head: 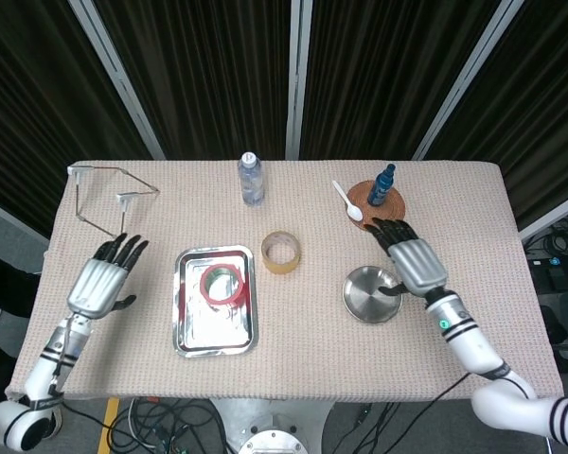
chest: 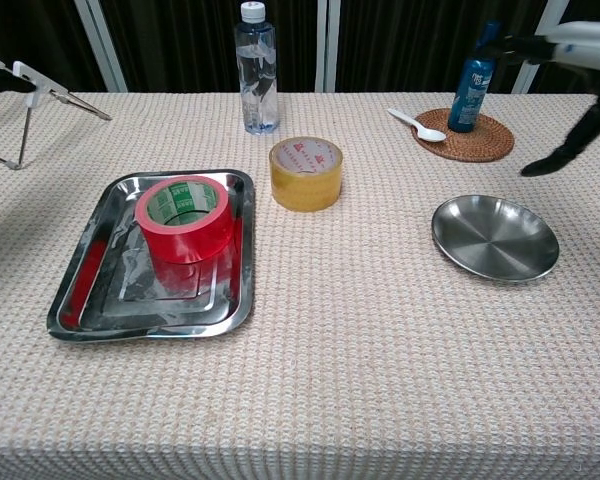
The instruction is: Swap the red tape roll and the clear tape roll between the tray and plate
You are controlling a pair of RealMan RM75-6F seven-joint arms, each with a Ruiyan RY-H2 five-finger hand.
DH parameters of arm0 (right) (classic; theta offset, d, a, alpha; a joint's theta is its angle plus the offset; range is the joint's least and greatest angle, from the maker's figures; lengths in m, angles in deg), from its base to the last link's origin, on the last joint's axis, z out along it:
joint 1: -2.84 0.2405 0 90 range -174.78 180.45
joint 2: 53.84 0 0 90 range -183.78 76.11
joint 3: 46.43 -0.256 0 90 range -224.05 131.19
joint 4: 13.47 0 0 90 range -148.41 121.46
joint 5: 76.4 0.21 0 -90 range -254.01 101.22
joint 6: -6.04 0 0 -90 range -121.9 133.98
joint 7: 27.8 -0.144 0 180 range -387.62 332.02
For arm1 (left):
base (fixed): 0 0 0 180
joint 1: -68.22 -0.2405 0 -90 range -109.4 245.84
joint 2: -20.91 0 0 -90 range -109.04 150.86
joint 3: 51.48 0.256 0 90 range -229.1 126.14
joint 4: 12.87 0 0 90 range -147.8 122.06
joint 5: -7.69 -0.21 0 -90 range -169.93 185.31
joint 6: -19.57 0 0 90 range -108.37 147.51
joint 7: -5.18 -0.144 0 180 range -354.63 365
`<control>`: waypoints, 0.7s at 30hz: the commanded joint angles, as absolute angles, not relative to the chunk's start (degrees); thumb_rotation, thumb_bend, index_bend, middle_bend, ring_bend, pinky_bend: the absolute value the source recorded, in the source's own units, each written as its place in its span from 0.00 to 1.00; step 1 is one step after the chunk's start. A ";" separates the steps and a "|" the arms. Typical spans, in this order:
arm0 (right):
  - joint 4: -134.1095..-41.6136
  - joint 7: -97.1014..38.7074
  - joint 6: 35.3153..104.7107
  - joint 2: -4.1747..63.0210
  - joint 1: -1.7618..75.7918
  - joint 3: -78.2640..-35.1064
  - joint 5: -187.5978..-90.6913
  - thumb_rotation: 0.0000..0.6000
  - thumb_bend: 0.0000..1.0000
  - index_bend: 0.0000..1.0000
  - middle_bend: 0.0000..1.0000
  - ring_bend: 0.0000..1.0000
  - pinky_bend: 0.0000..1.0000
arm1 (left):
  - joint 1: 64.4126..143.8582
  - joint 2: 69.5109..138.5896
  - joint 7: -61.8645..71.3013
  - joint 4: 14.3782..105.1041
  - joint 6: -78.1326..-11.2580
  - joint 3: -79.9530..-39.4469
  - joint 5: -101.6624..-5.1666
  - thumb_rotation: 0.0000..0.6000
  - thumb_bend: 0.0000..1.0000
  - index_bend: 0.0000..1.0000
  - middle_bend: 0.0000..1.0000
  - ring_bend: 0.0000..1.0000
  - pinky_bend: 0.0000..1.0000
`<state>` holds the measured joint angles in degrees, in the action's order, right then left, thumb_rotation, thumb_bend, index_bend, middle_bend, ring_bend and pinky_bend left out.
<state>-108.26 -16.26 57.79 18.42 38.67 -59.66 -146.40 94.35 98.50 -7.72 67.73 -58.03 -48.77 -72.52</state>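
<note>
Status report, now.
Both hands, left hand and right hand, open, empty. Red tape roll in tray; plate bare. Nothing in the way.

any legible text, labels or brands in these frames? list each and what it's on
None can be read.
Blue bottle: white print, too blurred to read.
Clear tape roll: red mark on the core, too small to read.
Red tape roll: green and white core print, illegible.
Water bottle: no label visible.
</note>
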 commanded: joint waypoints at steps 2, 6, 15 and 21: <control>-102.16 -10.12 51.68 27.16 46.77 -61.82 -140.60 1.00 0.00 0.00 0.00 0.00 0.00 | 88.95 99.01 -3.37 65.84 -62.90 -47.76 -73.43 1.00 0.10 0.04 0.04 0.02 0.17; -96.66 -6.88 48.50 32.59 52.07 -62.80 -135.47 1.00 0.00 0.00 0.00 0.00 0.00 | 86.63 99.74 -1.29 63.64 -63.43 -47.38 -73.49 1.00 0.10 0.04 0.04 0.02 0.17; -84.22 -3.99 43.34 42.49 61.50 -63.86 -127.24 1.00 0.00 0.00 0.00 0.00 0.00 | 83.31 99.50 2.24 62.27 -65.09 -47.76 -75.02 1.00 0.10 0.04 0.04 0.02 0.17; -79.36 -4.56 41.69 46.43 65.09 -63.84 -125.40 1.00 0.00 0.00 0.01 0.00 0.00 | 82.16 98.80 2.35 62.10 -64.75 -48.17 -75.43 1.00 0.10 0.04 0.04 0.01 0.17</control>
